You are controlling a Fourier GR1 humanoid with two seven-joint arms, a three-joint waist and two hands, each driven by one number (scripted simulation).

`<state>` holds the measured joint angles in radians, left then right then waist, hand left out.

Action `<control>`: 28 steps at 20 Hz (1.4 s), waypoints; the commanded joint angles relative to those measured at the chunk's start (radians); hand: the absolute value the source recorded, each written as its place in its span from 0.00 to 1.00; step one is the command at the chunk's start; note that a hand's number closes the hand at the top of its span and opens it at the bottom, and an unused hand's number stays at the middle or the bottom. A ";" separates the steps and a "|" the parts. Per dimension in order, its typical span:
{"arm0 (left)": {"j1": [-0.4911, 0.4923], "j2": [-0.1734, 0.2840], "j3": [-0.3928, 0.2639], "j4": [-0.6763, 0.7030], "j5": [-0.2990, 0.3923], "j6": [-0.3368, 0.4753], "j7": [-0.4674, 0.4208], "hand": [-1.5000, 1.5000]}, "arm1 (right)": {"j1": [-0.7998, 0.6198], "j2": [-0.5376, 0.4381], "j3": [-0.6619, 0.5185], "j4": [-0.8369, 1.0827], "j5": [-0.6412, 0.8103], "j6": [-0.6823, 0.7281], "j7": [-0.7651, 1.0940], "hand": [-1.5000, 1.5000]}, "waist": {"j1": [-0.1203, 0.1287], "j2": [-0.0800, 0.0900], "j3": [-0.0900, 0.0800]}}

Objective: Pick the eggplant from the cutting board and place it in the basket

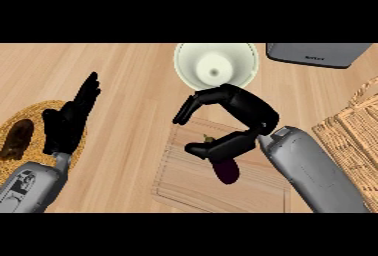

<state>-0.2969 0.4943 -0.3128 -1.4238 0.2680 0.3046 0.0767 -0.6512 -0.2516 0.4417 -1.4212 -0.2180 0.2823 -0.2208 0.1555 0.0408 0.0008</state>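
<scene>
The dark purple eggplant (pixel 228 171) lies on the light wooden cutting board (pixel 184 186), its stem end pointing to the far side. My right hand (pixel 247 112) hovers over the board with arched fingers (pixel 190 109) spread away from the thumb (pixel 214 148). That thumb crosses the eggplant's upper part and hides it; the fingers sit apart from the eggplant, on its far left. The hand is open. The woven basket (pixel 356 136) stands at the right edge, just beyond my right forearm.
My left hand (pixel 68 120) rests open at the left, fingers up, over a round woven mat (pixel 33 111) that carries a brown object (pixel 18 139). A white bowl (pixel 216 65) sits behind the board. A grey appliance (pixel 317 54) stands at the back right.
</scene>
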 commanded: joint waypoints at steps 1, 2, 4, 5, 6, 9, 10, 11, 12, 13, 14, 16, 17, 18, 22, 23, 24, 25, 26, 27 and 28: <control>0.001 -0.022 0.004 0.042 0.059 -0.037 0.066 0.50 | -0.038 0.034 0.239 -0.029 0.127 0.178 -0.139 0.00 | -0.042 -0.014 -0.001; 0.024 -0.004 0.031 0.035 0.095 -0.070 0.057 0.50 | -0.019 0.091 0.270 0.024 0.144 0.157 -0.178 0.00 | -0.045 -0.018 -0.001; 0.038 0.021 0.084 0.087 0.115 -0.081 0.047 0.50 | -0.006 0.200 0.338 0.072 0.217 0.083 -0.216 0.00 | -0.098 -0.029 -0.002; 0.065 0.025 0.086 0.102 0.104 -0.093 0.013 0.50 | 0.024 0.214 0.366 0.088 0.280 0.039 -0.260 0.00 | -0.117 -0.033 -0.001; 0.079 0.023 0.095 0.034 0.120 -0.078 0.076 0.50 | -0.046 0.227 0.316 0.107 0.248 0.074 -0.178 0.00 | -0.128 -0.040 -0.001; 0.078 0.020 0.113 0.068 0.103 -0.092 0.050 0.50 | -0.152 0.248 0.318 0.054 0.160 0.067 0.069 0.00 | -0.138 -0.043 -0.002; 0.042 0.040 0.139 0.102 0.123 -0.116 0.068 0.50 | -0.147 0.249 0.329 0.021 0.177 0.099 0.139 0.00 | -0.150 -0.044 -0.002; 0.074 0.031 0.150 0.132 0.119 -0.114 0.008 0.50 | -0.178 0.228 0.304 -0.006 0.179 0.143 0.217 0.00 | -0.157 -0.046 -0.003; 0.092 0.005 0.113 0.103 0.105 -0.104 0.014 0.50 | -0.221 0.198 0.303 0.010 0.199 0.171 0.245 0.00 | -0.154 -0.047 -0.003; 0.066 0.047 0.149 0.053 0.143 -0.119 0.074 0.50 | -0.263 0.184 0.302 0.036 0.237 0.177 0.252 0.00 | -0.143 -0.049 -0.002; 0.068 0.018 0.124 0.095 0.113 -0.096 0.053 0.50 | -0.337 0.169 0.282 0.013 0.253 0.190 0.322 0.00 | -0.156 -0.052 -0.003; 0.097 0.031 0.127 0.088 0.120 -0.122 0.039 0.50 | -0.442 0.121 0.253 0.040 0.339 0.185 0.351 0.00 | -0.142 -0.053 -0.004; 0.064 0.037 0.138 0.099 0.127 -0.117 0.065 0.50 | -0.502 0.124 0.277 0.051 0.401 0.174 0.402 0.00 | -0.147 -0.056 -0.005; 0.074 0.017 0.115 0.079 0.103 -0.093 0.058 0.50 | -0.537 0.048 0.228 0.066 0.404 0.214 0.394 0.00 | -0.149 -0.053 -0.003; 0.044 0.040 0.169 0.117 0.130 -0.136 0.051 0.50 | -0.664 0.081 0.155 0.169 0.360 0.331 0.512 0.00 | -0.147 -0.043 -0.003; 0.071 0.002 0.123 0.055 0.099 -0.091 0.070 0.50 | -0.692 0.090 0.144 0.225 0.359 0.361 0.502 0.00 | -0.137 -0.042 -0.002; 0.064 -0.022 0.124 0.101 0.083 -0.090 0.027 0.50 | -0.691 0.091 0.158 0.266 0.372 0.390 0.463 0.00 | -0.141 -0.038 -0.002; 0.060 0.021 0.146 0.083 0.103 -0.122 0.057 0.50 | -0.733 0.090 0.142 0.291 0.331 0.465 0.480 0.00 | -0.136 -0.040 -0.002; 0.077 0.047 0.171 0.070 0.113 -0.129 0.056 0.50 | -0.737 0.066 0.138 0.275 0.304 0.531 0.495 0.00 | -0.138 -0.043 -0.002; 0.046 0.053 0.176 0.100 0.115 -0.151 0.058 0.50 | -0.752 0.078 0.151 0.316 0.302 0.568 0.485 0.00 | -0.140 -0.039 -0.002; 0.076 0.028 0.149 0.067 0.113 -0.138 0.069 0.50 | -0.785 0.080 0.132 0.385 0.272 0.622 0.485 0.00 | -0.127 -0.039 -0.003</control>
<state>-0.2320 0.5237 -0.1609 -1.3394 0.3790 0.1782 0.1325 -1.3500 -0.1653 0.6009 -1.1548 0.1031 0.7450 0.2516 0.0179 -0.0008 -0.0016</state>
